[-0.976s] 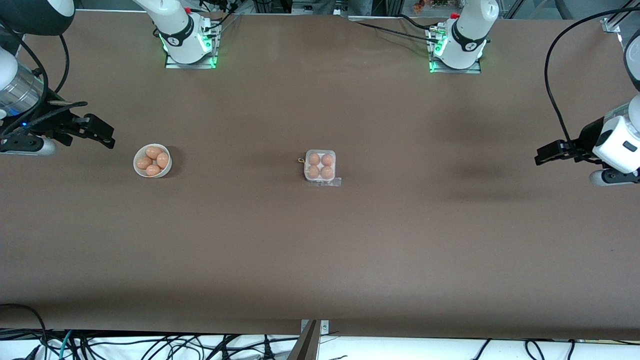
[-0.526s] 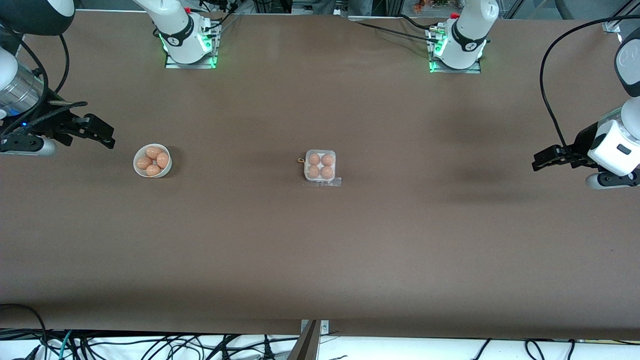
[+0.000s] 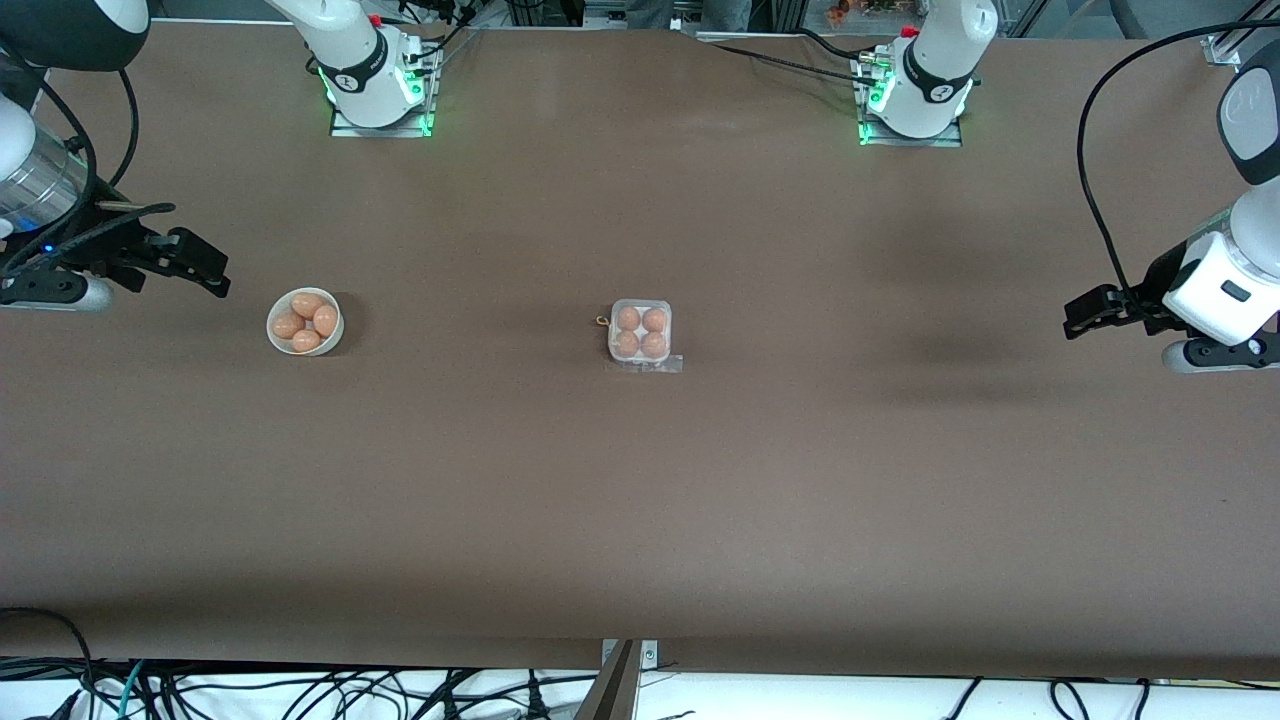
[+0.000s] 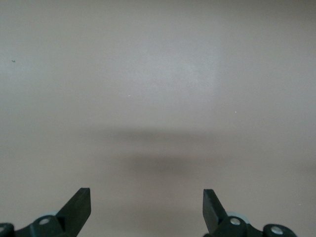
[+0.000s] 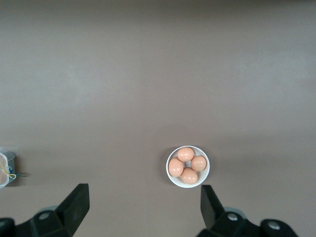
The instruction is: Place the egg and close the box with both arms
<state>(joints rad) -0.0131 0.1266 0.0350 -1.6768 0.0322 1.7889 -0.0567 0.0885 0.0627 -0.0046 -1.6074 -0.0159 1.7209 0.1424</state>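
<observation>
The clear box [image 3: 640, 333] sits mid-table with its lid shut over four brown eggs; its edge also shows in the right wrist view [image 5: 6, 167]. My right gripper [image 3: 205, 272] is open and empty, up over the table at the right arm's end, beside the bowl; its own view shows it wide open [image 5: 144, 205]. My left gripper [image 3: 1085, 315] is open and empty, up over bare table at the left arm's end; its own view shows only tabletop between the tips [image 4: 146, 207].
A round white bowl [image 3: 278, 337] with several brown eggs stands toward the right arm's end, and shows in the right wrist view [image 5: 170, 177]. Cables hang along the table's near edge [image 3: 400, 690]. The arm bases [image 3: 375, 80] stand at the table's top edge.
The left arm has shifted only slightly in the front view, gripper still open. The right arm, box and bowl have not moved.
</observation>
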